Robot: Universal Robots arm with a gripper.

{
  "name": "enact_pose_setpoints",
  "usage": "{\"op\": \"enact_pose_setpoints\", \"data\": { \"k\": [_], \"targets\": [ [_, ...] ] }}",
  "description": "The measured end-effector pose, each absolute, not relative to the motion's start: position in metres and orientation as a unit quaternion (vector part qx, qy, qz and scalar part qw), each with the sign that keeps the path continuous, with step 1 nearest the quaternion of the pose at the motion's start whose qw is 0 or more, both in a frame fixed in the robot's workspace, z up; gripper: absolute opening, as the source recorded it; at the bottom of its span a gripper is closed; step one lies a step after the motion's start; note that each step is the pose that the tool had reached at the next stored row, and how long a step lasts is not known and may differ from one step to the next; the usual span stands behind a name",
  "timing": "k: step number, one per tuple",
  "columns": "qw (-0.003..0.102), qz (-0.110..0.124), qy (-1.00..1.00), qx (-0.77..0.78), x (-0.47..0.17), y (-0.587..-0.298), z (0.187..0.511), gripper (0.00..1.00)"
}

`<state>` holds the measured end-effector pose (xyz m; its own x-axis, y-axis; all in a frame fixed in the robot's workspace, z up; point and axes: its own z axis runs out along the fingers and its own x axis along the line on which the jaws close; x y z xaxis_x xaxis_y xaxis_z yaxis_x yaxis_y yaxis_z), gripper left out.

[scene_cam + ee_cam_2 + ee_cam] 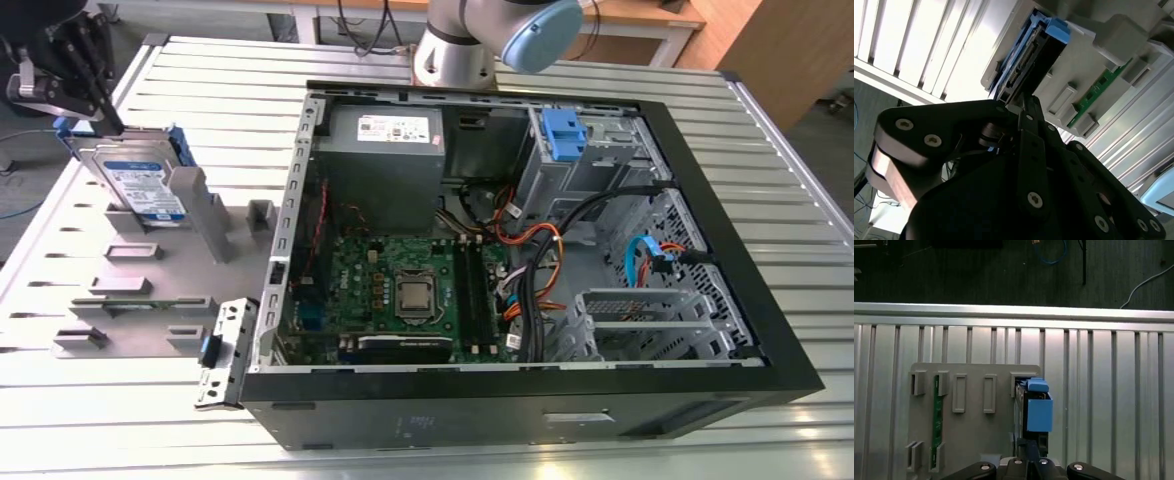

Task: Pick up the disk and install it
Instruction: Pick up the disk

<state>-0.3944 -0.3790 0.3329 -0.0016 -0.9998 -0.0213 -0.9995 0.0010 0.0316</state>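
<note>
- Computer case: interior open from above.
- Inside the case, cables cross beside the drive cage.
- Grey fixture, holding the disk, stands just beside the case on the exterior view's left.

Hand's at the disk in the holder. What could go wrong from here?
1. The disk stands upright in a slot of the grey holder, with the hand at its narrow upper edge; a skewed pull may jam it or drag the holder.
2. Black and orange cables sprawl inside the open case beside the drive cage; they may snag the disk.
</note>
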Motion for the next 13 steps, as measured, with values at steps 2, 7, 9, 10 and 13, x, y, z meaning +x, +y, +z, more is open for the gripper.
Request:
{"op": "enact_pose_setpoints", "data": {
  "k": [2, 7, 9, 10, 13],
  "targets": [
    [0.003, -0.019, -0.712, 0.702, -0.3944, -0.3782, 0.3328, 0.11],
    [0.003, -0.019, -0.712, 0.702, -0.3945, -0.3780, 0.3328, 0.11],
    [0.000, -0.016, -0.712, 0.702, -0.3945, -0.3780, 0.3328, 0.11],
    [-0.001, -0.016, -0.712, 0.702, -0.3944, -0.3780, 0.3328, 0.11],
    [-0.001, -0.016, -0.712, 0.702, -0.3945, -0.3776, 0.3327, 0.11]
  ]
}}
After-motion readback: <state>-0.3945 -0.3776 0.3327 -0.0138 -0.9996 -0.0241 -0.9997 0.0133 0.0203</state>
